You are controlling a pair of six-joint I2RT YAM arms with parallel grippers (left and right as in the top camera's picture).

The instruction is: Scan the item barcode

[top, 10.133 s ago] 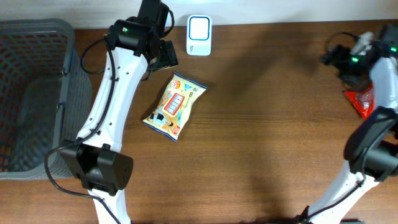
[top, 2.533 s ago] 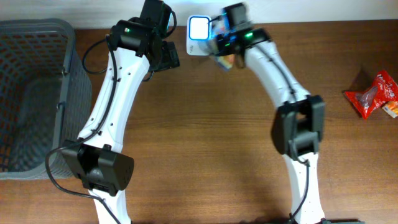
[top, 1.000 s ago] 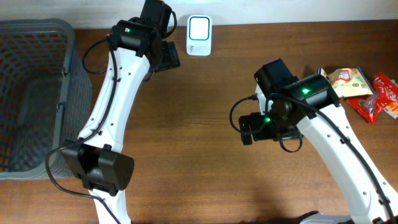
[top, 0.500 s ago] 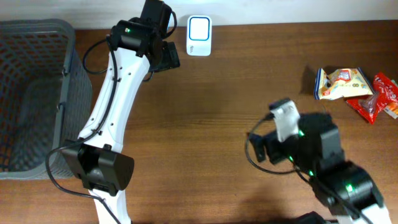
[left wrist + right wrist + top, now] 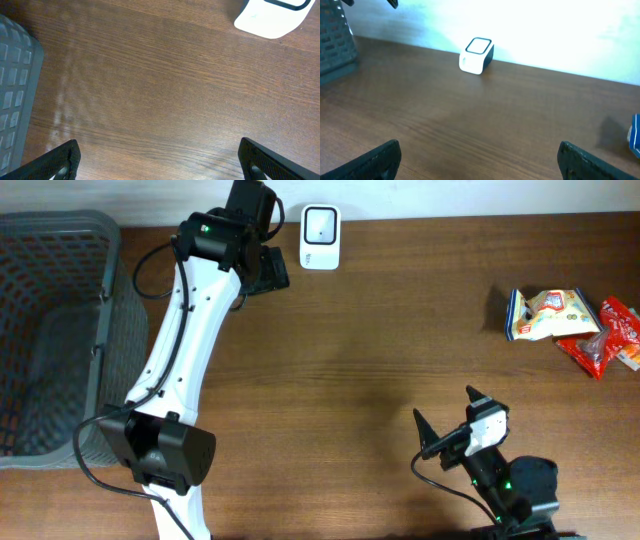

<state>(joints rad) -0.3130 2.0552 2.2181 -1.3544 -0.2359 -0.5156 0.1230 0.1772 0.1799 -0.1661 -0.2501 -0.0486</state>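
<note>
The item, a yellow and blue snack packet (image 5: 545, 313), lies on the table at the far right, with nothing gripping it. Its blue edge (image 5: 636, 132) shows at the right border of the right wrist view. The white barcode scanner (image 5: 320, 225) stands at the back edge of the table (image 5: 380, 360), also seen as the scanner (image 5: 476, 48) and the scanner (image 5: 272, 17). My left gripper (image 5: 266, 270) hovers open just left of the scanner, its fingers (image 5: 62, 160) wide over bare wood. My right gripper (image 5: 447, 408) is open and empty at the near edge, far from the packet.
A red packet (image 5: 603, 337) lies touching the snack packet's right side. A grey mesh basket (image 5: 50, 330) fills the left end of the table; its wall (image 5: 15, 100) is close to my left gripper. The left arm (image 5: 185, 350) stretches along the basket side.
My right arm has drawn back from the middle of the table to the near edge, its gripper open. The snack packet stays at the far right. The left arm has not moved.
</note>
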